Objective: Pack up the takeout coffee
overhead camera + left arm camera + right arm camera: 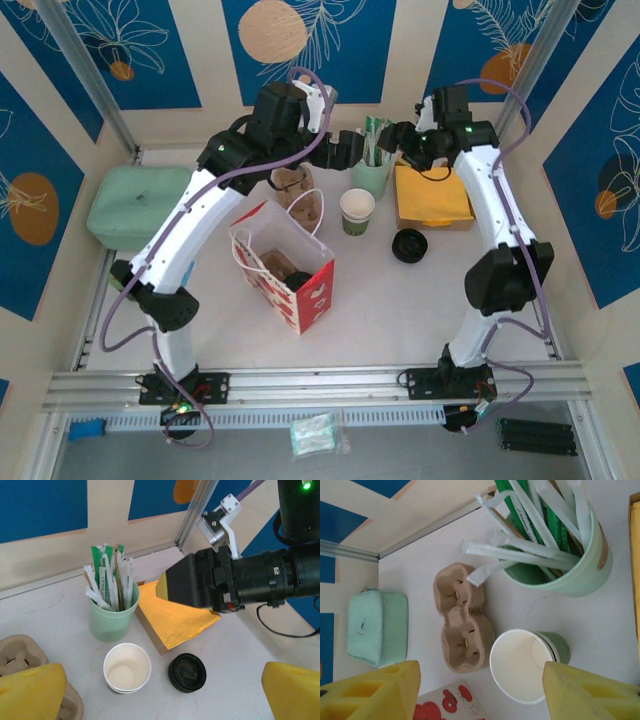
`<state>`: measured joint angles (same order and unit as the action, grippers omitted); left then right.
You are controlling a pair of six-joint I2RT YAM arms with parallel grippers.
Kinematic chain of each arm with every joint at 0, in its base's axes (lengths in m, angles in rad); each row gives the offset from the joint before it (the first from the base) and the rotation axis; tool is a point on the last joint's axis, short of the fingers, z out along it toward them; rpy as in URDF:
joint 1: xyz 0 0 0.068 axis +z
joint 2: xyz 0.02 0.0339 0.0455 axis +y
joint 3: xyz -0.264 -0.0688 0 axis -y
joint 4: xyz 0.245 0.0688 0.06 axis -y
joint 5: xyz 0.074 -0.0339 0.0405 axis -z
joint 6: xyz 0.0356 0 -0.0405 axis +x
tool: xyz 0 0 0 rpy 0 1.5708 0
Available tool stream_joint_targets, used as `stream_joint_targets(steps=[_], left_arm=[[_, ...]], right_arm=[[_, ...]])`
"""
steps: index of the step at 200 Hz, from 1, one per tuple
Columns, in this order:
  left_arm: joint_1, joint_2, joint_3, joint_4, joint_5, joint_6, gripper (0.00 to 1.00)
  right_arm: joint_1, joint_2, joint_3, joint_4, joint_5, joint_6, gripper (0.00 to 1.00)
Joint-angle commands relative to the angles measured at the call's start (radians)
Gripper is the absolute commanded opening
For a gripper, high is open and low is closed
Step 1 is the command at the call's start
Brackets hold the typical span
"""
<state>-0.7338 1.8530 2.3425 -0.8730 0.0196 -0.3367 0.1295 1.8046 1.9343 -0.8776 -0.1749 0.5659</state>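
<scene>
The takeout coffee cup (357, 210) stands upright and empty on the white table, white with a green lower band (520, 665). Its round black lid (409, 244) lies flat just right of the cup (127, 667), apart from it (187, 672). My left gripper (350, 150) hangs above and behind the cup, its yellow fingers (32, 690) spread wide, open (162, 695) with nothing between them. My right gripper (405, 140) hovers over the tumbler and cup, open (482, 695), with its yellow fingers (590, 695) well apart and not touching the cup.
A mint tumbler of sticks (372, 172) stands behind the cup. The brown cardboard carrier (298, 195) lies to its left. A red-and-white paper bag (285, 265) stands open in front. A yellow napkin stack (432, 197) sits at the right, a mint pouch (135, 205) at far left.
</scene>
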Motion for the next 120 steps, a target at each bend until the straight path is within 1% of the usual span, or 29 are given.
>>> stream_joint_targets(steps=[1,25,39,65,92,120], left_arm=[[0.020,0.009,0.037,-0.030,0.044,-0.020,0.99],[0.023,0.008,0.037,-0.037,0.050,-0.021,0.99],[0.025,0.005,0.036,-0.042,0.056,-0.019,0.99],[0.026,0.003,0.035,-0.048,0.063,-0.018,0.99],[0.028,-0.004,0.032,-0.055,0.066,-0.015,0.99],[0.029,-0.024,0.010,-0.054,0.062,-0.009,0.99]], right_arm=[[0.005,0.063,0.086,-0.020,0.009,-0.025,0.61],[0.025,0.152,0.171,-0.027,0.016,-0.042,0.57],[0.041,0.201,0.233,-0.045,0.040,-0.060,0.57],[0.078,0.301,0.361,-0.099,0.117,-0.095,0.57],[0.117,0.400,0.504,-0.168,0.232,-0.139,0.57],[0.141,0.460,0.593,-0.204,0.321,-0.169,0.57]])
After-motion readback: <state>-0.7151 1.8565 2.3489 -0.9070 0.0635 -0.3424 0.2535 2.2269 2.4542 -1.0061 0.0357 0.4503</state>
